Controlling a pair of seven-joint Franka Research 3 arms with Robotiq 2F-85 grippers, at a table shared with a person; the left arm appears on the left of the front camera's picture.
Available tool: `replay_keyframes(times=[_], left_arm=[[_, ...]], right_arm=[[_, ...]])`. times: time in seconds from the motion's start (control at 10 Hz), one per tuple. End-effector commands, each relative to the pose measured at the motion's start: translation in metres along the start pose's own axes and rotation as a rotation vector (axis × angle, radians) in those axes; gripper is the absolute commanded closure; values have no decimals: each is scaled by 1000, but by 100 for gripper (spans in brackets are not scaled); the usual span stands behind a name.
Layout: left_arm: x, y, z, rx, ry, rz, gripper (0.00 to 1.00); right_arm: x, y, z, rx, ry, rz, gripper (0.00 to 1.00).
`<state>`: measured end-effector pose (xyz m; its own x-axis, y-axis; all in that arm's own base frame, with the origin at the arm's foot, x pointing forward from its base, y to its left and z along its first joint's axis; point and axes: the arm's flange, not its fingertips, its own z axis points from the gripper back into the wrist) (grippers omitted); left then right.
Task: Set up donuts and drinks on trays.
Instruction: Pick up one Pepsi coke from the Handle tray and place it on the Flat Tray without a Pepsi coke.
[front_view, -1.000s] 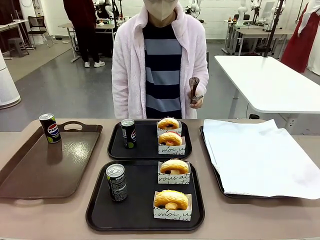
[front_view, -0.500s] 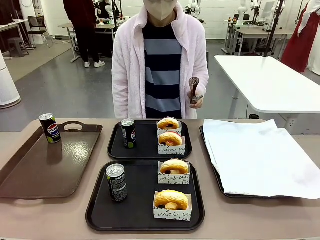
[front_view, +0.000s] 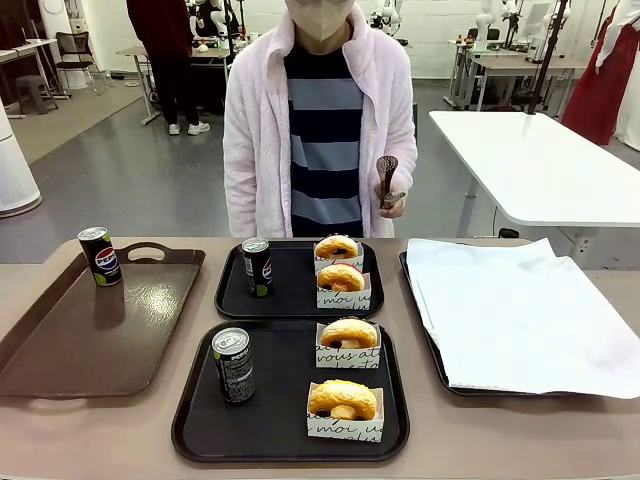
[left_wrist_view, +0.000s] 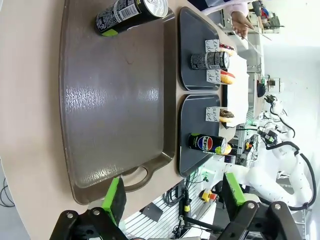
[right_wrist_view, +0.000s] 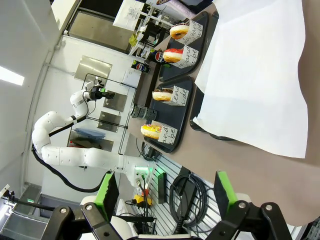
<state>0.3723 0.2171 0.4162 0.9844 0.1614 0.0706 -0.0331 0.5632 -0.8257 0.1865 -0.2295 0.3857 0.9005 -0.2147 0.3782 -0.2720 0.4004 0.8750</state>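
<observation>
Left pincer (left_wrist_view: 172, 200) – fingers apart, empty, raised off the surface (front_view: 120, 430) beyond the brown tray (left_wrist_view: 115, 100). Right pincer (right_wrist_view: 165, 192) – apart, empty, raised off the opposite edge. Donuts (front_view: 343, 398) and cans (front_view: 233, 364) rest on two black trays (front_view: 200, 425) at mid-surface.

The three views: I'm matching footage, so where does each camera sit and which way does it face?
Front view: fixed at the robot's side, facing across the near black tray at the person.
Left wrist view: above the open left claw, facing the brown tray.
Right wrist view: above the open right claw, facing the white paper.
All share the boxed donuts.
</observation>
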Motion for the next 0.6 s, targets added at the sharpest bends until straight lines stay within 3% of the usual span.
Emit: replay_keyframes(times=[0.0,0.5], left_arm=[[-1,-2,3,10,-7,2,0],[-1,-2,3,10,-7,2,0]], right_arm=[[-2,0,-1,14,-6,16,0],[-2,0,-1,14,-6,16,0]])
